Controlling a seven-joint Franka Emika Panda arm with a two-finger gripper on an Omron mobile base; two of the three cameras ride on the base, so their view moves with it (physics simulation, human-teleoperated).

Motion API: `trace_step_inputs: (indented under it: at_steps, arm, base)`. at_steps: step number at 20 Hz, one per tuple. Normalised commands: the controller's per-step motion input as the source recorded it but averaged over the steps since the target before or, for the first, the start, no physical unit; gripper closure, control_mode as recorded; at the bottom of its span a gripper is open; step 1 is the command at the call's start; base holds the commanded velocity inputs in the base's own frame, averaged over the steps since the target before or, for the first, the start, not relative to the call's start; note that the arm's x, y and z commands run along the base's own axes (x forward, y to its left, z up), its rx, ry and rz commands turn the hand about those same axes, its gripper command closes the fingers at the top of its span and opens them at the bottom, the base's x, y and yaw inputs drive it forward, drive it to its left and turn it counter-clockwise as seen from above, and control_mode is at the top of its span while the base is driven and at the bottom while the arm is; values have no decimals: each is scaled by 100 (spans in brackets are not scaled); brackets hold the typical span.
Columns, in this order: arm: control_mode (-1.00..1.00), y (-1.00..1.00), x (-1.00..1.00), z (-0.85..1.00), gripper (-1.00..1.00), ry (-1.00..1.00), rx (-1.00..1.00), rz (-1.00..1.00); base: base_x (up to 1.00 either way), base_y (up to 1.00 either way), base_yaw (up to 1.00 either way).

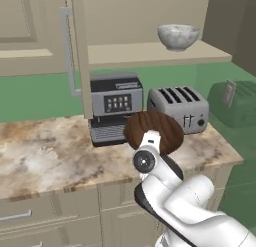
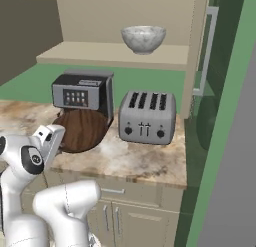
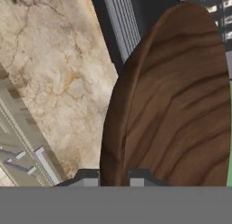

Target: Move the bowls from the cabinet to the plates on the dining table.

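Observation:
My gripper (image 3: 113,178) is shut on the rim of the dark brown wood-grained bowl (image 3: 176,105), which hangs tilted on edge above the counter. Both base views show this bowl (image 1: 155,127) (image 2: 82,128) in front of the coffee machine, with the gripper (image 1: 151,137) (image 2: 60,137) at its near edge. The pale grey marbled bowl (image 1: 178,36) (image 2: 143,38) stands upright on the beige shelf of the cabinet (image 1: 150,53) (image 2: 110,53), whose door (image 1: 75,41) is open. The plates and the dining table are out of view.
A coffee machine (image 1: 114,103) (image 2: 82,93) and a silver toaster (image 1: 180,108) (image 2: 147,116) stand on the marbled counter (image 1: 45,156) (image 2: 135,158) under the shelf. A green wall stands to the right. Drawer fronts run below the counter edge.

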Motion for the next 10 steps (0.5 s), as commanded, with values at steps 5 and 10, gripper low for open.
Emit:
trace_step_inputs:
  at_steps: [5,10]
  arm:
    - [100,0,0,0,100,0,0,0]
    - [100,0,0,0,100,0,0,0]
  base:
    - [-91,32,0]
    - [-45,37,3]
